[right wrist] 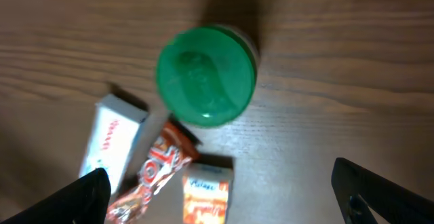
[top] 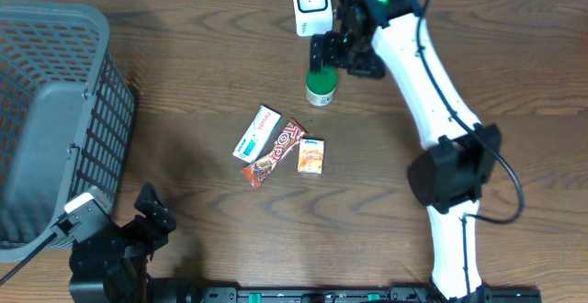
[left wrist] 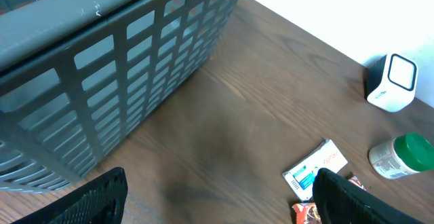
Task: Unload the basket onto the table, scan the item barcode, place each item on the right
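Note:
The white barcode scanner (top: 311,0) (left wrist: 392,81) stands at the table's far edge. Just in front of it stands a small bottle with a green lid (top: 321,86) (right wrist: 206,75) (left wrist: 403,156). My right gripper (top: 323,57) (right wrist: 220,176) hangs open above this bottle, holding nothing. Mid-table lie a white box (top: 256,133) (right wrist: 112,139) (left wrist: 315,170), a red candy bar (top: 275,152) (right wrist: 152,173) and a small orange box (top: 311,156) (right wrist: 207,197). My left gripper (top: 154,213) (left wrist: 220,183) is open and empty at the near left, well short of the items.
A large grey mesh basket (top: 55,110) (left wrist: 122,68) fills the left side of the table, close to the left arm. The right arm's white links (top: 432,83) reach across the right side toward the scanner.

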`<action>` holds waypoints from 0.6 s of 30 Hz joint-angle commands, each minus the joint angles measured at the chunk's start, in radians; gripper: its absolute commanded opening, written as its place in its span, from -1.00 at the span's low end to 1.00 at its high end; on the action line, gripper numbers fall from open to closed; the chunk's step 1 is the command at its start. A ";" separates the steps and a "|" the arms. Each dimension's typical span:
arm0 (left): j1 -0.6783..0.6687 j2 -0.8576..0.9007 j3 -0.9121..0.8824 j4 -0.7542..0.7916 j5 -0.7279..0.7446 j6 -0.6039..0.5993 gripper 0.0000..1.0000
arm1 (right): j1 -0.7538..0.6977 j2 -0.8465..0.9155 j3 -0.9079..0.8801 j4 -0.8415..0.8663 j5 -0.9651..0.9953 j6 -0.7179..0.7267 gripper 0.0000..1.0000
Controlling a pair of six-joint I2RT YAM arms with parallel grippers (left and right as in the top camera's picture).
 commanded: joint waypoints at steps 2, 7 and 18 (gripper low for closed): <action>0.005 -0.005 0.005 -0.001 -0.005 -0.012 0.75 | 0.034 0.128 0.004 0.005 -0.011 -0.023 0.98; 0.005 -0.005 0.005 -0.001 -0.005 -0.012 0.75 | 0.060 0.157 0.004 0.048 0.051 -0.022 0.98; 0.005 -0.005 0.005 -0.001 -0.005 -0.012 0.75 | 0.084 0.157 0.018 0.146 0.148 -0.023 0.99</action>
